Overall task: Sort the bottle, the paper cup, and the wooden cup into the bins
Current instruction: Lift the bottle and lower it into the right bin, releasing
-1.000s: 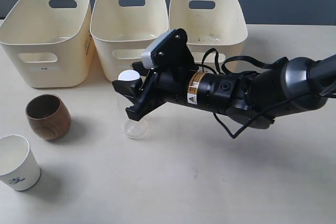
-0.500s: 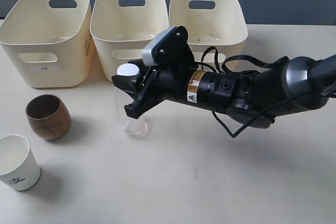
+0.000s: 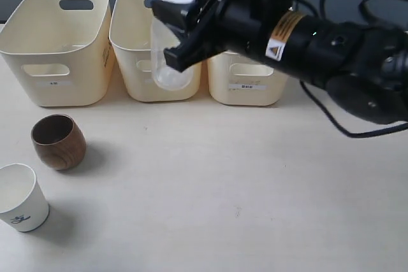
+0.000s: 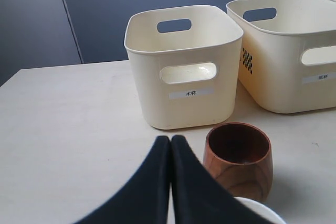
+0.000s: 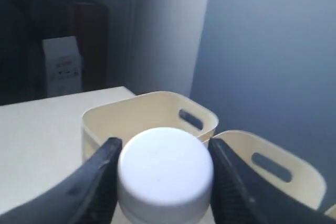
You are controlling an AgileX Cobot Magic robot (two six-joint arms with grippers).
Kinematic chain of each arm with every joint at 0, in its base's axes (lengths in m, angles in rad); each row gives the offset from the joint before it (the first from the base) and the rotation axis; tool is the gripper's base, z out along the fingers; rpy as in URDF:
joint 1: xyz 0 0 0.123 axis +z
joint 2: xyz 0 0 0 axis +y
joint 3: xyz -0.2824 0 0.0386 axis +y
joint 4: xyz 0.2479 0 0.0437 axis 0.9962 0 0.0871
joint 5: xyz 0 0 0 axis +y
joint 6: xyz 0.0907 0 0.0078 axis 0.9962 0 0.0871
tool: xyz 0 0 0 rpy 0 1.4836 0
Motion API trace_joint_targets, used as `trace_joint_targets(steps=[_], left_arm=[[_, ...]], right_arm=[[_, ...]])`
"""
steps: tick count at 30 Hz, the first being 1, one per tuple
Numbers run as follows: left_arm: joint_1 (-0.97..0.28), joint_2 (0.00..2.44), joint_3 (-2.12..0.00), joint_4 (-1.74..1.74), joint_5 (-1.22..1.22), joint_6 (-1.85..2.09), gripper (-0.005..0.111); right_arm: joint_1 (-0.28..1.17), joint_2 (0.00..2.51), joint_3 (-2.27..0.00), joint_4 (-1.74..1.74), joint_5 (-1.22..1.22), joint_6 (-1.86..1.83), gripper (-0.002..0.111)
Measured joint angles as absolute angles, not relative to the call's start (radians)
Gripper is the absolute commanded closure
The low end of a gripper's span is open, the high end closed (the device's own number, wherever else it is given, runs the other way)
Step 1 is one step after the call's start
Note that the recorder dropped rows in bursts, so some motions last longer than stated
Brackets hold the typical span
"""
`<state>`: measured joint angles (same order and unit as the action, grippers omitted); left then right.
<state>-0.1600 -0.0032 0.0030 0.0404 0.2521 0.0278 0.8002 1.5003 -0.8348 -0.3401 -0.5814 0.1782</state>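
My right gripper is shut on the clear bottle and holds it upright in the air, in front of the middle bin. In the right wrist view its white cap sits pinched between the black fingers. The wooden cup stands on the table at the left, with the paper cup nearer the front edge. My left gripper is shut on nothing, up in the air, away from the wooden cup. The paper cup's rim shows below it.
Three cream bins stand in a row at the back: the left bin, the middle one and the right bin. The right arm's black body and cables hang over the right bin. The labelled left bin faces the left wrist camera.
My right gripper has lifted the bottle off the table and carried it up and back toward the bins. The two cups have not moved.
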Motion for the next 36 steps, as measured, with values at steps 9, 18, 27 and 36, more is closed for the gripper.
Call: trace_joint_targets(steps=[9, 18, 27, 36], left_arm=[[-0.160, -0.003, 0.003, 0.040, 0.252, 0.028, 0.107], [-0.160, -0.003, 0.003, 0.040, 0.252, 0.028, 0.107], [-0.160, -0.003, 0.003, 0.040, 0.252, 0.028, 0.107], [-0.160, -0.003, 0.003, 0.040, 0.252, 0.028, 0.107]], right_arm=[[0.694, 1.443, -1.001, -0.181, -0.332, 0.059, 0.108], [0.554, 1.581, -1.108, -0.173, -0.350, 0.051, 0.108], [0.460, 1.777, -1.110, -0.154, -0.506, 0.049, 0.108], [0.435, 1.932, -1.170, -0.154, -0.518, 0.049, 0.108]])
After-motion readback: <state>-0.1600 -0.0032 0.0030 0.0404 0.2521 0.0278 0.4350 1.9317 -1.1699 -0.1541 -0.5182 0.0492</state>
